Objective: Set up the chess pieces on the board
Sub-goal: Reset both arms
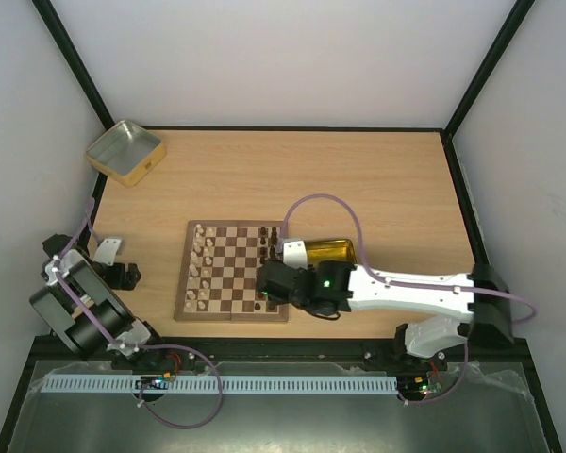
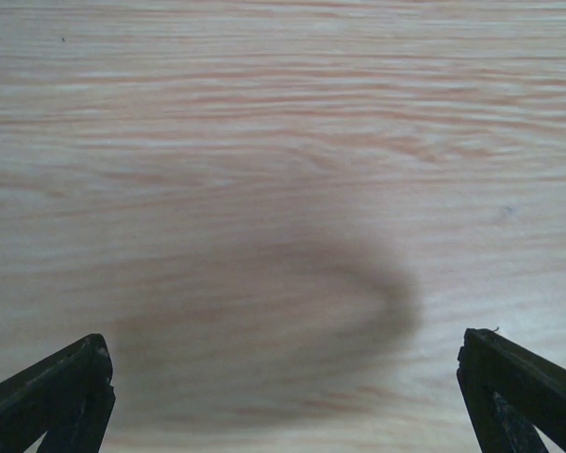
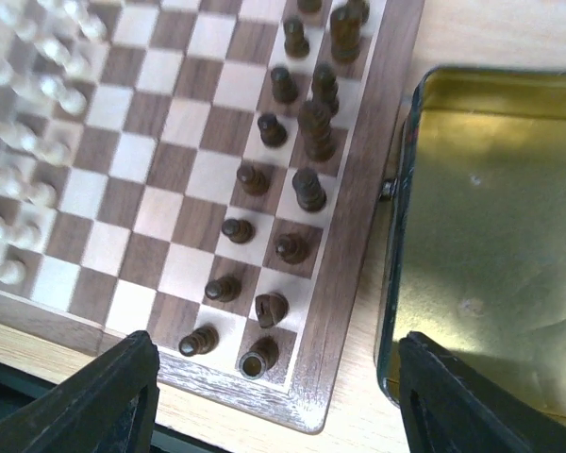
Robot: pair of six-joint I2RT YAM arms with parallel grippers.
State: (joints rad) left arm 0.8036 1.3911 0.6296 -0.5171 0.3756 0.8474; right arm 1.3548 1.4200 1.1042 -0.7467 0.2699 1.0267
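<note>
right pincer spread above the dark corner of the board

the right pincer (image 3: 275,347) hung with its jaws apart and nothing between them, over the near corner of the chessboard (image 3: 360,208). the dark chess pieces (image 3: 307,189) lay directly ahead of it and below, in two files running away from the pincer along the board edge just beside the gold tin (image 3: 491,236). the pale chess pieces (image 3: 38,151) lined the opposite edge, blurred in the wrist view. the right arm was plainly the nearer one. the left pincer (image 2: 283,344) gaped wide over bare counter (image 2: 283,142), well apart from the board. the two dark pieces nearest the corner looked tilted, though whether they stood or had toppled was hard to tell. the tin seemed empty, its right side cut off.
</note>
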